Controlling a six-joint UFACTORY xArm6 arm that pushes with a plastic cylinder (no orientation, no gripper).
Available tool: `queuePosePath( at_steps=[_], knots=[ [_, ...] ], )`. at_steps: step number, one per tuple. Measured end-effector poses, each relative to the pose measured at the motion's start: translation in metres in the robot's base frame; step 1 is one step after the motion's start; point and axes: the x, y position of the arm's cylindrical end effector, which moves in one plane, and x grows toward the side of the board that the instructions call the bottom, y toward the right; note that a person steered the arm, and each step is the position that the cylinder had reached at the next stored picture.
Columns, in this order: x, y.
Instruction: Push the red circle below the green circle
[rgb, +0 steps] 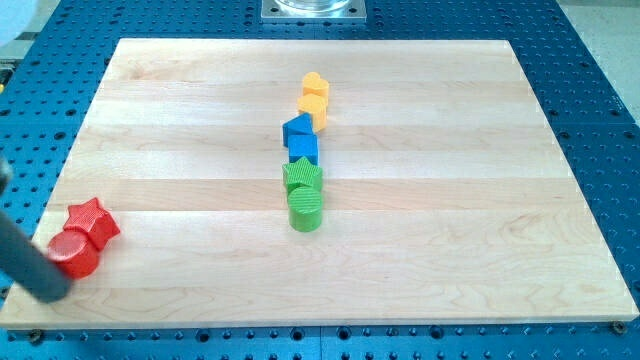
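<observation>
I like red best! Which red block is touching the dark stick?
The red circle, at the view's bottom left. My tip presses against it; the red star sits just beyond it.

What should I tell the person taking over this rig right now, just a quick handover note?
My tip: at the board's lower left, right beside the red circle, on its lower-left side; contact can't be confirmed.
Red circle: near the view's left edge, against the red star.
Green circle: mid-board, at the bottom of a column under the green star, blue blocks and yellow blocks.
Done: nothing visible yet.
Left: push the red circle rightward to sit below the green circle.
</observation>
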Motion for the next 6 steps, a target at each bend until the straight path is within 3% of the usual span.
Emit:
queuePosePath(
  at_steps=[2, 4, 5, 6],
  knots=[
    [-0.022, -0.035],
    [-0.045, 0.124],
    [-0.038, 0.119],
    [-0.012, 0.150]
  ],
)
